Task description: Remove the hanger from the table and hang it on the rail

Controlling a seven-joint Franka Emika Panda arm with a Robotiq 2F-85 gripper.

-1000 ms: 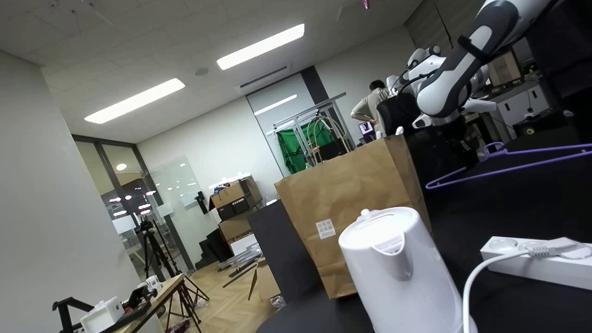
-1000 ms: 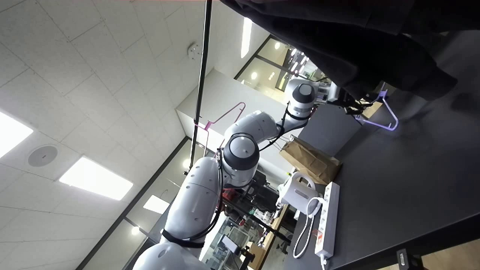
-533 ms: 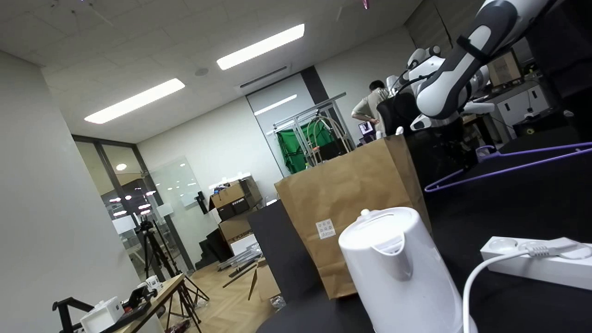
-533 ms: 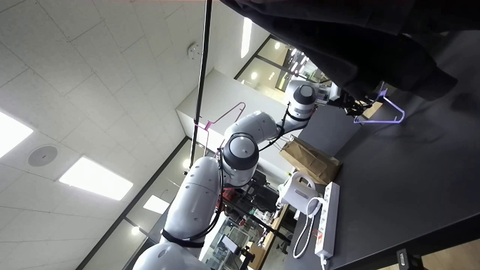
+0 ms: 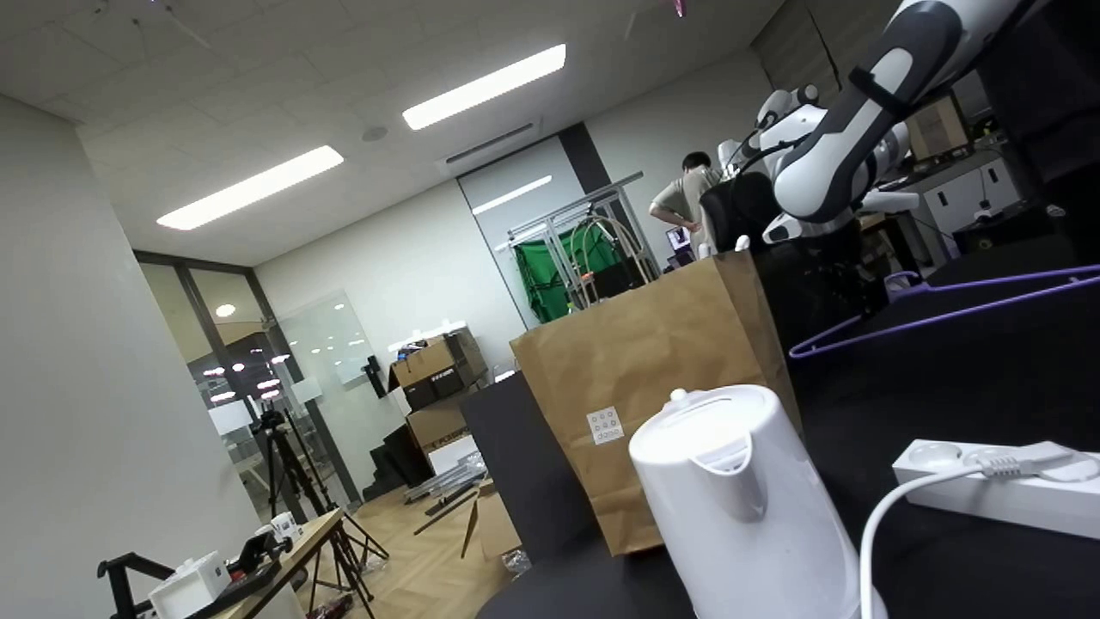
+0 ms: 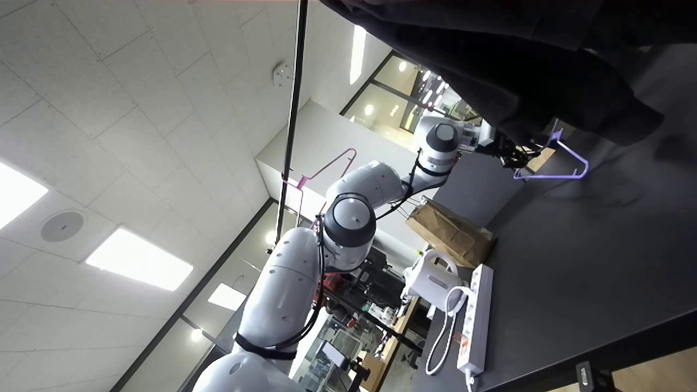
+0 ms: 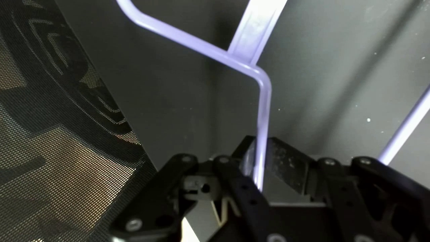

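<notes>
The thin purple hanger [image 7: 264, 101] passes between my fingertips in the wrist view. My gripper [image 7: 260, 143] is shut on one of its sloping sides, just below the hook's base. Its shadow lies apart from it on the black table [image 7: 184, 107], so part of it stands off the surface. In the exterior views the hanger [image 5: 945, 318] [image 6: 552, 177] is at the table's far side, beside my dark gripper [image 6: 525, 157]. In an exterior view the rail, a thin black bar [image 6: 293, 103], runs high above the table.
A pink hanger [image 6: 326, 166] hangs on the rail. Dark draped cloth [image 6: 517, 71] hangs close to the gripper. A brown paper bag [image 5: 644, 370], a white kettle [image 5: 748, 507] and a white power strip with cable [image 5: 1014, 481] stand on the table [image 6: 588, 256].
Between one second and half a second ago the hanger turned in place, its free corner swinging outward and its hook shifting toward my gripper. Since then nothing but the background person has visibly moved.
</notes>
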